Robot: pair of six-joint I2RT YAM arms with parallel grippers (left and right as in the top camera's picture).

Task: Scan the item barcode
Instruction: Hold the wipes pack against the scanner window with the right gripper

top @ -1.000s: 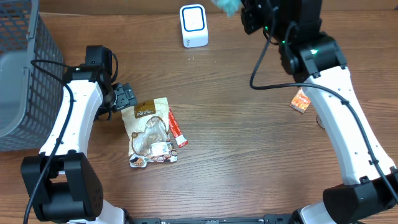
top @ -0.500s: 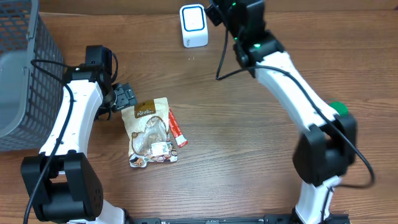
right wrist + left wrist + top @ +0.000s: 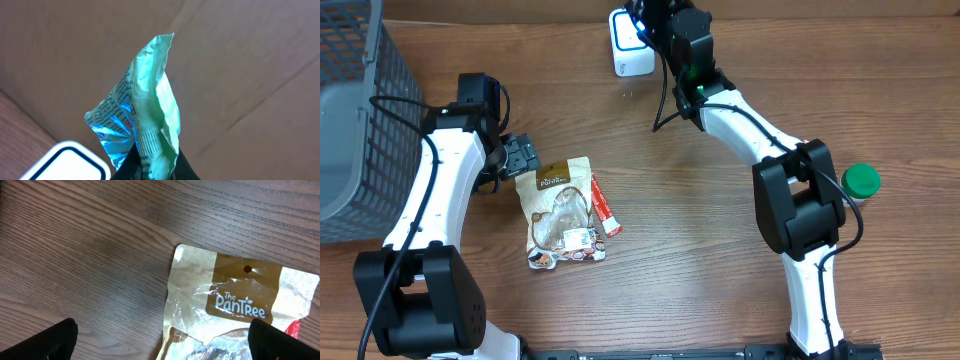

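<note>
Here — crumpled, glossy green foil packet (image 3: 149, 107).

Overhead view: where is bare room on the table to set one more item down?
Bare wood lies between the red sachet and the right arm, and in the far right corner past the green cap. It is crowded around the snack bag, beside the basket.

I am seeing the scanner (image 3: 623, 52) sitting top centre, the pouch (image 3: 560, 210) lying left of centre, the basket (image 3: 360, 120) at far left.
</note>
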